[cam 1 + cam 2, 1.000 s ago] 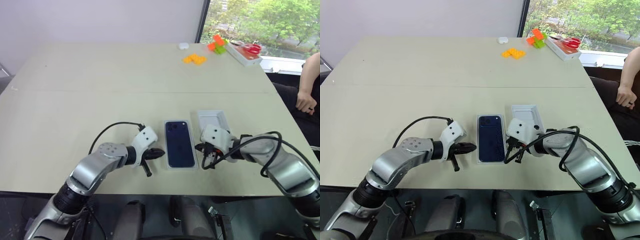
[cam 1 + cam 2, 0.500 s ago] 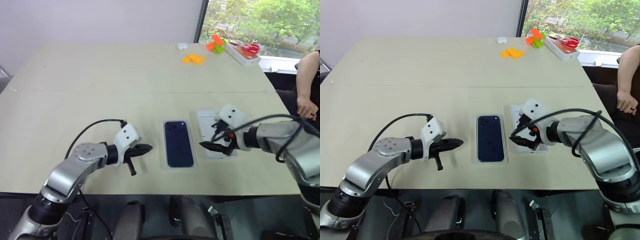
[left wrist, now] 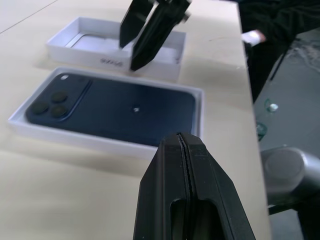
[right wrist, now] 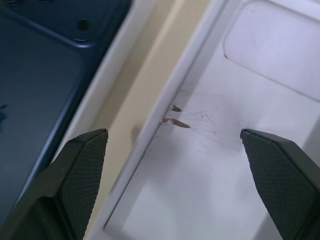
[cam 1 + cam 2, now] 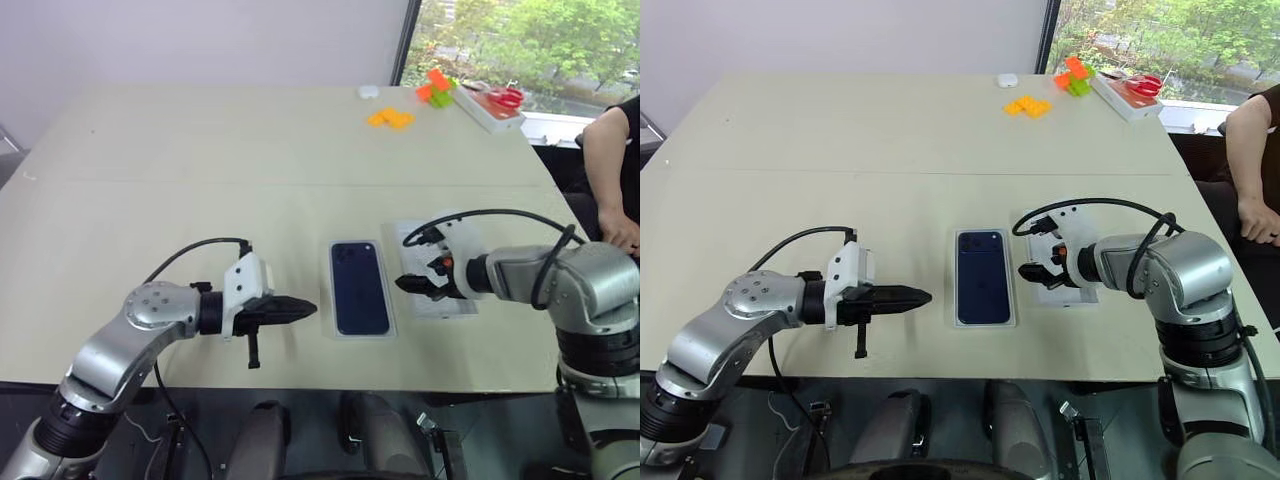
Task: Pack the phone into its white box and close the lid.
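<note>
Head view: the dark blue phone [image 5: 360,287] lies back-up in the white box [image 5: 388,322] on the worktop [image 5: 200,190]. The lid [image 5: 450,302] lies just beside, inside up.

Left wrist view: left end effector [image 3: 184,150] is shut, empty.

Right wrist view: right end effector [image 4: 172,165] is wide open over the lid's edge, holding nothing.

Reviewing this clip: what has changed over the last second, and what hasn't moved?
The right claw swung from beside the phone over to the lid and opened wide; it now straddles the lid's near wall without gripping it. The left claw drew back from the white box, still shut and empty. Phone, white box and lid lie where they were, lid still off.
</note>
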